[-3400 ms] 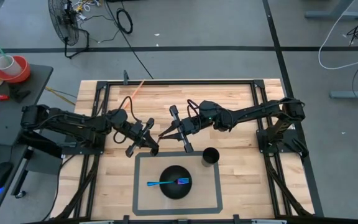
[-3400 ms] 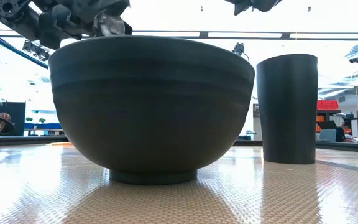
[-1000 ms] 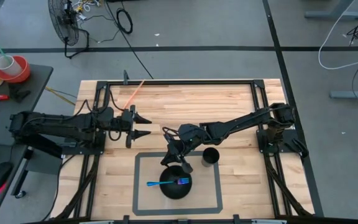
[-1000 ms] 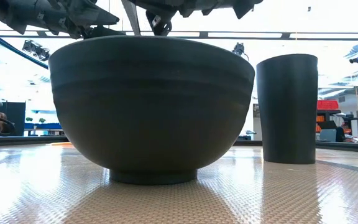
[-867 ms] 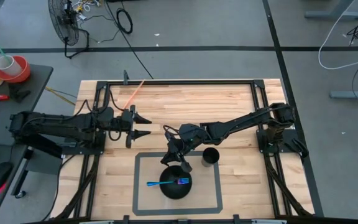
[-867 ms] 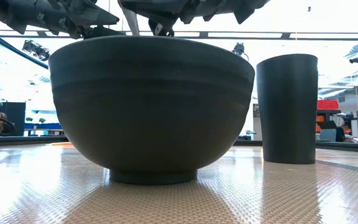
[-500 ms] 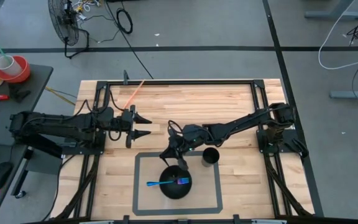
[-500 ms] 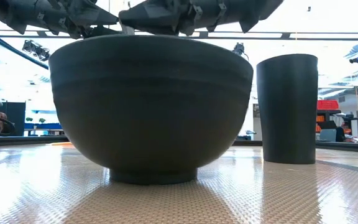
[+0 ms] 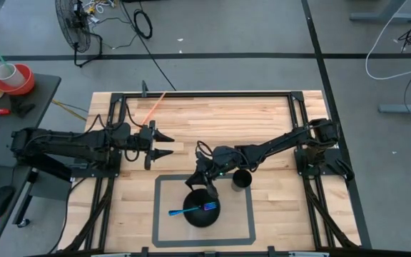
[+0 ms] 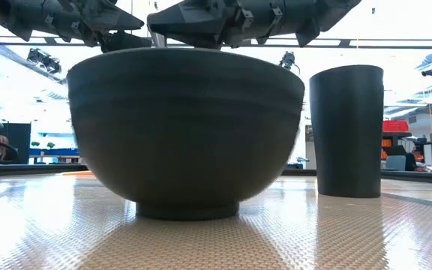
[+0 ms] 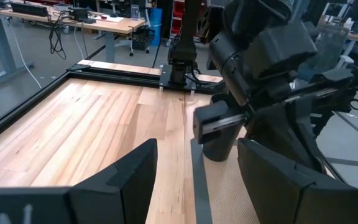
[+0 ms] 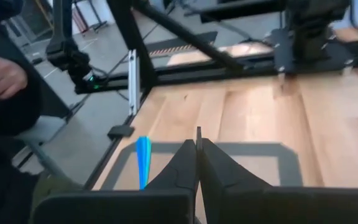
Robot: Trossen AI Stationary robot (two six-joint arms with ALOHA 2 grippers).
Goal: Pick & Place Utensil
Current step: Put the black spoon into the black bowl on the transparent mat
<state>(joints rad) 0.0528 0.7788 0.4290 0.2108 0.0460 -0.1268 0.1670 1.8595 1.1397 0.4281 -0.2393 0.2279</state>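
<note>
A black bowl (image 9: 216, 218) stands on a grey-edged mat (image 9: 160, 214) near the table's front; it fills the low view (image 10: 186, 127). A blue fork (image 9: 191, 210) lies across the bowl. Its handle end sticks out over the left rim, and its handle shows in the right wrist view (image 12: 143, 163). A black cup (image 9: 242, 179) stands upright to the bowl's right. My right gripper (image 9: 201, 193) is shut on a thin utensil, low over the bowl's far rim, beside the fork handle (image 12: 197, 140). My left gripper (image 9: 170, 145) waits open at the table's left (image 11: 197, 146). My right gripper's shut fingers (image 12: 188, 163) slant down from the far side at the bowl's far rim (image 9: 203, 194). The gripper body hides the fingertips, so I cannot tell whether they touch the rim. They are not on the fork.
The cup (image 10: 347, 131) stands close to my right arm's wrist. Black frame rails (image 9: 205, 93) run around the wooden table top. A person's hand and dark sleeve (image 12: 2, 74) show beyond the table in the right wrist view. Bare wood lies between the two arms.
My right gripper has gone toward the table's near edge and down, to just over the bowl's far rim. In the low view the bowl has shifted a little on the mat. The fork lies as before.
</note>
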